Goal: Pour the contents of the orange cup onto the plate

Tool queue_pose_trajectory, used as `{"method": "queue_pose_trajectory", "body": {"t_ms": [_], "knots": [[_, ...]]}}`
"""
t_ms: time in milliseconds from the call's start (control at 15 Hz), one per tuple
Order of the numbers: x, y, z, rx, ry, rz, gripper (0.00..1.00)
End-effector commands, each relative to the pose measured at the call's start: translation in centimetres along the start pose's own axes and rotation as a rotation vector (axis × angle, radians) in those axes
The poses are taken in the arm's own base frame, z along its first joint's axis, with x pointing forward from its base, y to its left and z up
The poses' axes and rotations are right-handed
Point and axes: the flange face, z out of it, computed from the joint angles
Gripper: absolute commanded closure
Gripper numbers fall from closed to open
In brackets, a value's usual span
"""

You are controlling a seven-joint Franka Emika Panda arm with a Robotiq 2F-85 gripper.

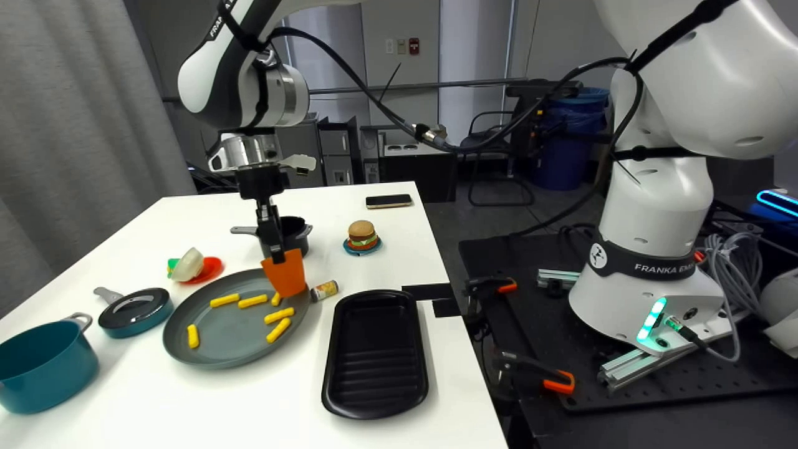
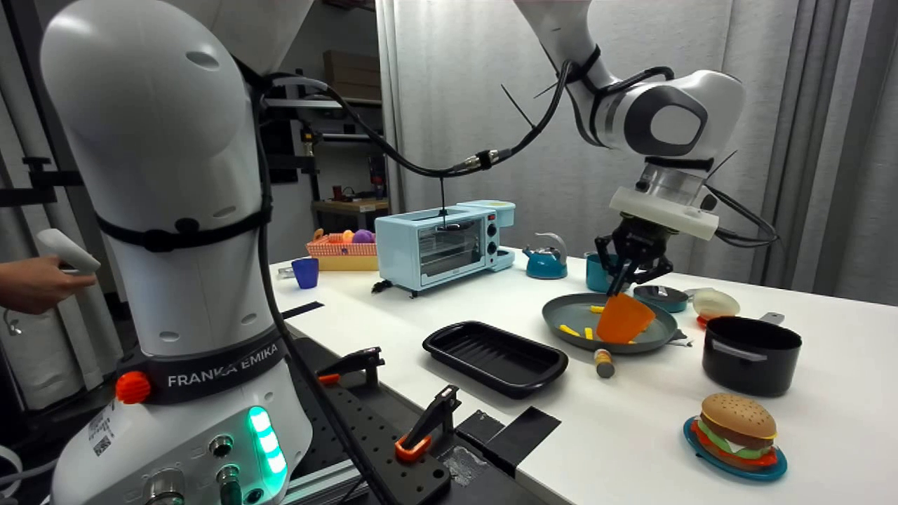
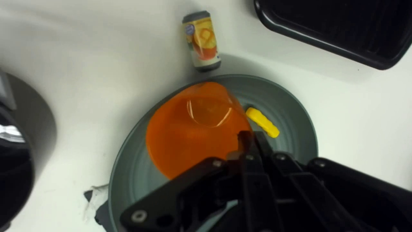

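FRANKA EMIKA lettering (image 2: pixel 224 370) is legible on the robot base (image 2: pixel 182 428) in an exterior view. The end effector (image 1: pixel 277 256) pinches the wall of the orange cup (image 1: pixel 287 276), tilted over the far right part of the plate (image 1: pixel 230 343) on the bench (image 1: pixel 262 418). Yellow sticks (image 1: pixel 253 302) lie spread across the plate. Just right of the plate, a can (image 1: pixel 325 290) lies on its side; wording on its label (image 3: pixel 203 42) cannot be read
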Motion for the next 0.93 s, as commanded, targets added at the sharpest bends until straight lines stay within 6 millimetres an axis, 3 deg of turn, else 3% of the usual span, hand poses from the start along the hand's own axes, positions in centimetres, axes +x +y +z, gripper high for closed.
{"method": "queue_pose_trajectory", "body": {"t_ms": [0,400,867], "knots": [[-0.39,-0.06,-1.26,-0.096,-0.065,0.000,0.99],[-0.33,-0.16,-1.59,-0.153,-0.106,-0.019,0.99],[0.48,-0.26,-1.65,-0.188,-0.025,-0.002,0.99]]}}
